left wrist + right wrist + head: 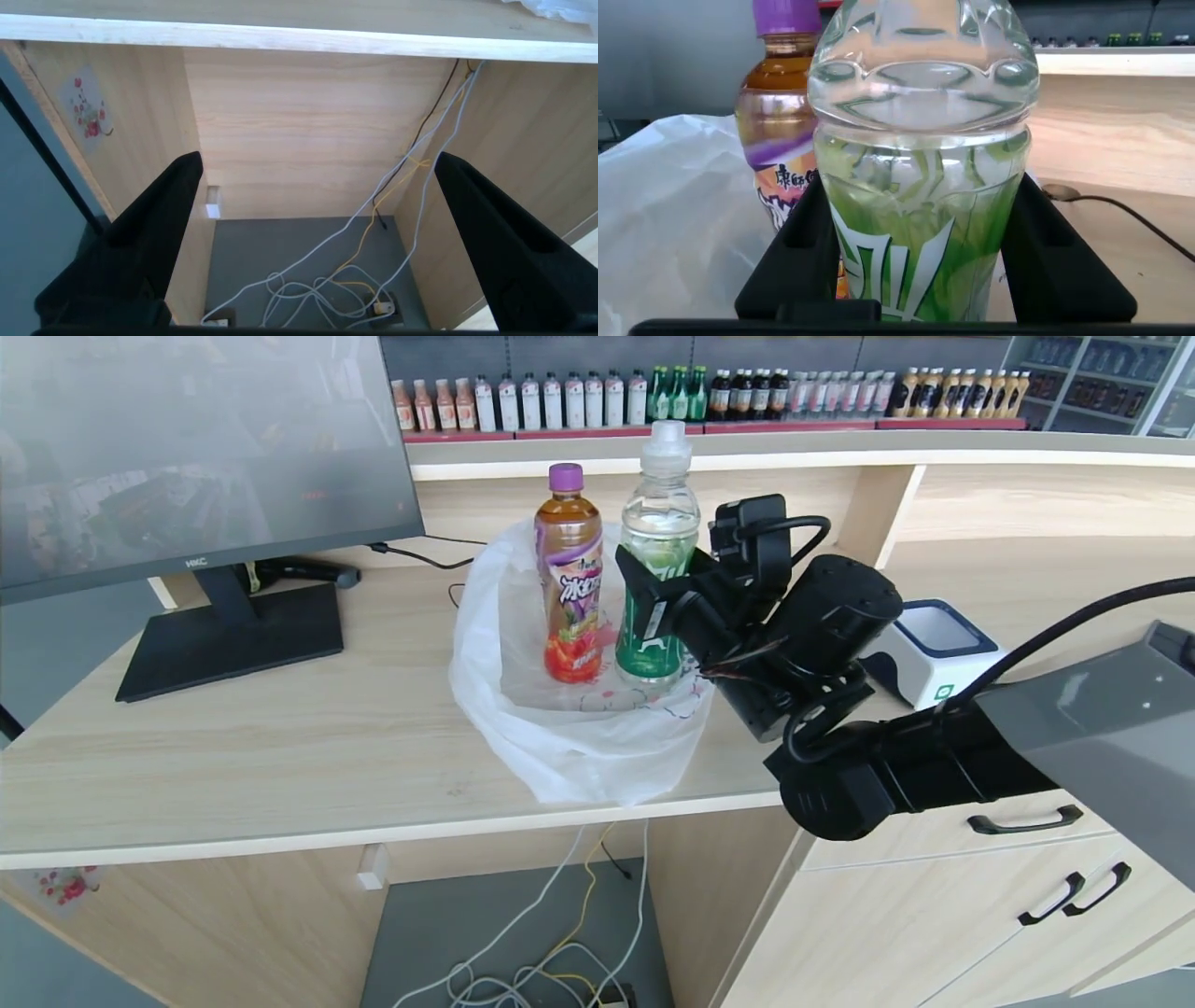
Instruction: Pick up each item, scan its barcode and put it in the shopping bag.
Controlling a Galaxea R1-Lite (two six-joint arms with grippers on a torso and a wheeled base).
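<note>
A clear bottle with a green label (pixel 659 523) is held upright over the white shopping bag (pixel 560 747) on the counter. A purple-capped tea bottle (pixel 569 579) stands to its left in the bag. My right gripper (pixel 653 616) comes in from the right, shut on the green-label bottle (pixel 920 84) at label height. In the right wrist view its fingers (pixel 799 252) press both sides of that bottle, with the tea bottle (pixel 775 121) and the bag (pixel 673 205) behind. My left gripper (pixel 318 163) hangs open in front of the counter, holding nothing.
A white barcode scanner (pixel 934 649) sits on the counter right of the bag, behind my right arm. A monitor (pixel 187 448) stands at the back left. Under the counter (pixel 280 37) lie loose cables (pixel 327 280). Drawers (pixel 1027 859) are at lower right.
</note>
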